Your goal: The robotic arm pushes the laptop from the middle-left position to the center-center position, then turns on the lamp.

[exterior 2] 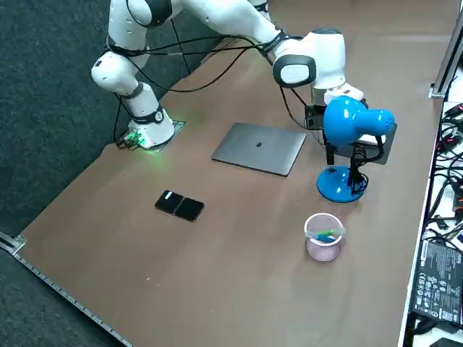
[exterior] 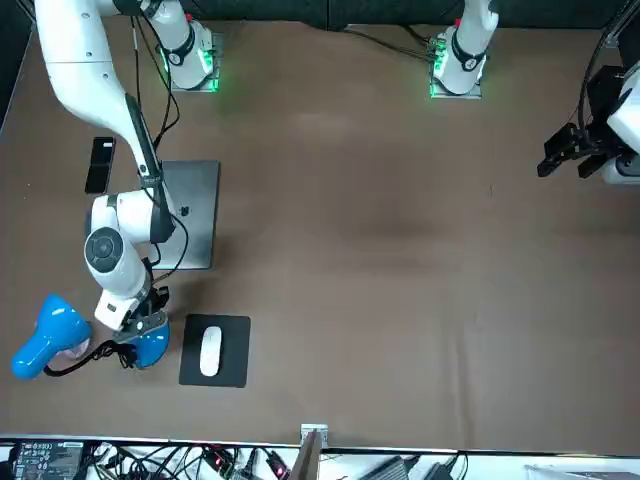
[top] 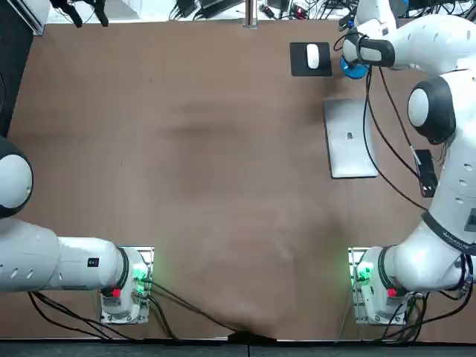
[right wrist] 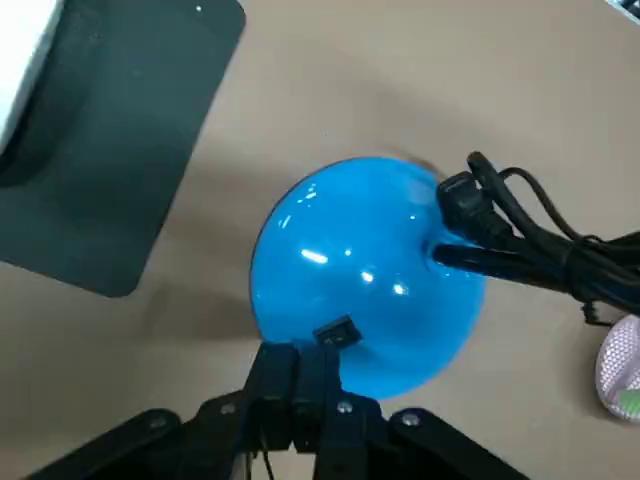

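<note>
We read no text, number or brand in any view. The closed laptop [top: 342, 152] carries a small mark at the centre of its lid, too small to identify. The black device [exterior 2: 435, 280] beyond the table edge in the right side view bears a printed label whose lines we cannot read. The left arm [top: 52, 260] shows a small dark badge, also illegible.

We note the right pincer [right wrist: 305, 375], fingers pressed together, down at the round blue lamp base [right wrist: 365, 275], boxed in: black mouse pad [top: 310, 59] with white mouse [top: 313, 55] on one side, black lamp cable [right wrist: 470, 200] on the other. A closed grey laptop [top: 351, 139] lies near, toward the robot. A black phone [exterior 2: 179, 205] and pale pink plastic cup [exterior 2: 323, 236] crowd the right edge. The brown tabletop [top: 186, 149] centre and left is open for passage.
</note>
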Motion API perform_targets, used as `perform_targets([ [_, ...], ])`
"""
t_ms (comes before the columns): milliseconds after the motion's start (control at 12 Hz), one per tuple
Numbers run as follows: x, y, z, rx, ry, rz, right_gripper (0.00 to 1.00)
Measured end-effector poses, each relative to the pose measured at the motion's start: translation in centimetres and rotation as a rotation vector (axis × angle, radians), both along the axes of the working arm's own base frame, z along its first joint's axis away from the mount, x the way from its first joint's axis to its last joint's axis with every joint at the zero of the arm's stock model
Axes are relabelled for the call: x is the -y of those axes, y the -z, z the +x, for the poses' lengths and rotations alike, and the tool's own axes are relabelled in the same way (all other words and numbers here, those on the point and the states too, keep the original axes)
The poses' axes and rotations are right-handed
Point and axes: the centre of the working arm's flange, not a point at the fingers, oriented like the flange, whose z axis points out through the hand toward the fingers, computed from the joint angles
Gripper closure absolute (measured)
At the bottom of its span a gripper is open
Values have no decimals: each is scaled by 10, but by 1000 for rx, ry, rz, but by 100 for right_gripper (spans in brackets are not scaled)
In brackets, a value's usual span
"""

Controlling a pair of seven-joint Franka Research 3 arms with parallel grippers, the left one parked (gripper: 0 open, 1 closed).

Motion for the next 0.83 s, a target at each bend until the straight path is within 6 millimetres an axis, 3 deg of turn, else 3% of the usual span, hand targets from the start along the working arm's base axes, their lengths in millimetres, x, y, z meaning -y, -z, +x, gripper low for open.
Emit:
perform_targets([
  [833,9,12,1,4,3,3,98],
])
